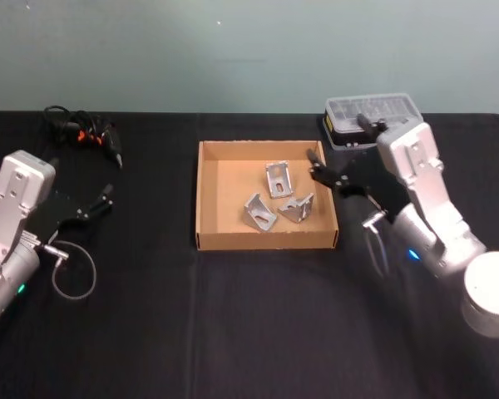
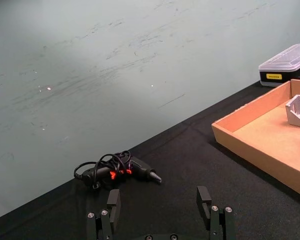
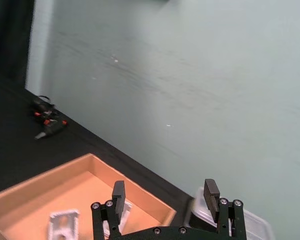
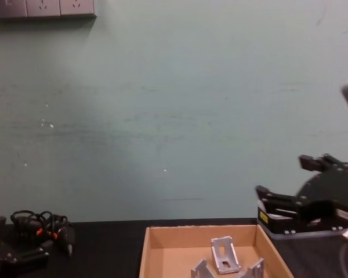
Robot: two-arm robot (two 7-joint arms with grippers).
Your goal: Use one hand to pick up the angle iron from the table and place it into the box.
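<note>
Three angle irons [image 1: 276, 198] lie inside the box [image 1: 209, 198] on my worktop [image 1: 233, 316]. My right gripper [image 1: 318, 169] hangs wide open and empty above its right wall. My left gripper [image 1: 108, 199] idles open far left. The chest view cuts off the box's front.

Matt cardboard box [image 1: 206, 195] (bare-metal angle irons [image 1: 278, 178])

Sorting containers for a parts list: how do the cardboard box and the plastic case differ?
The box is tan cardboard, open-topped, holding three angle irons; the case is black plastic with a clear lid on. The box is wider and sits mid-table; the case sits behind the right gripper. Both are shallow, rectangular and rest on the table.
</note>
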